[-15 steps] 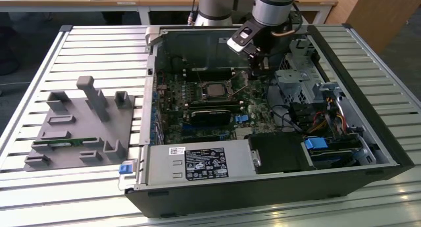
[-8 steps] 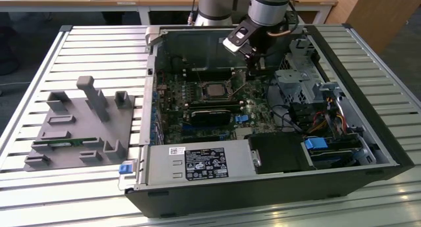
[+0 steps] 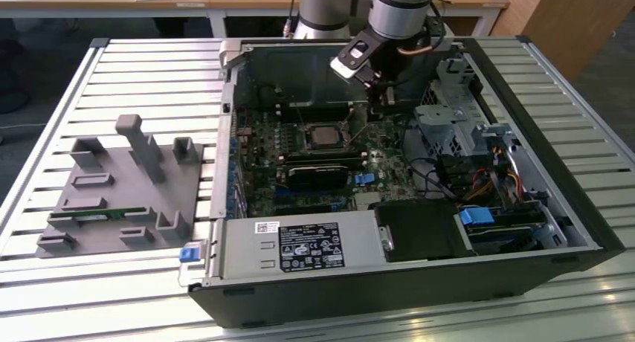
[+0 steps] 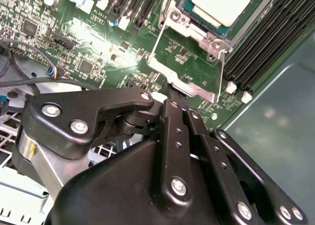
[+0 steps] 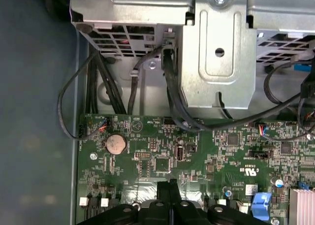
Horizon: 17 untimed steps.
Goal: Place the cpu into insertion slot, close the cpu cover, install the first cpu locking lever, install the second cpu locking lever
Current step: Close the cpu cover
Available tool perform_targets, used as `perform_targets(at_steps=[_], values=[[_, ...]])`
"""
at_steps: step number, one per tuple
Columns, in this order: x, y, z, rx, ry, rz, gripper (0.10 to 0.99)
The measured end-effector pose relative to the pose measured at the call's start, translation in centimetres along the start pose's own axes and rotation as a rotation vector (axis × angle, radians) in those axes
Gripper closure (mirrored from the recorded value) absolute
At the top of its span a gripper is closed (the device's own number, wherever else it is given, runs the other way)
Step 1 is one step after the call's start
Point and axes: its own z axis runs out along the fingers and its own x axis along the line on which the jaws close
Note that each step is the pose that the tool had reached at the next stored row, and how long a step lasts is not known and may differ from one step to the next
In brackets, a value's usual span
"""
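Here, a slatted desk [image 3: 149, 67] carries an open computer case [image 3: 397, 301]. Within the case, the end effector [image 3: 380, 97] hangs at about 1 o'clock from the insertion slot [image 4: 231, 30] in the exterior view. Its fingers [image 4: 174, 121] are clenched together. In the second wrist view their tips meet the free edge of the cpu cover [image 4: 199, 93], which stands open, clear of the slot. Whether they pinch that edge cannot be told. The cpu [image 4: 224, 6] lies in the slot, silver top up.

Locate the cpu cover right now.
In the second wrist view, the cpu cover stands open over the green board, hinged beside the seated cpu, its free edge gripped by the hand.
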Motion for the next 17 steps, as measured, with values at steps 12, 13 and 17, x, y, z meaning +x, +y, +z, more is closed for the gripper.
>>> perform_targets(at_steps=[12, 13, 17], values=[[0.01, -1.25, 0.00, 0.000, 0.0001, 0.000, 0.980], [0.02, -1.35, 0.00, 0.000, 0.0001, 0.000, 0.980], [0.02, -1.77, 0.00, 0.000, 0.0001, 0.000, 0.980]])
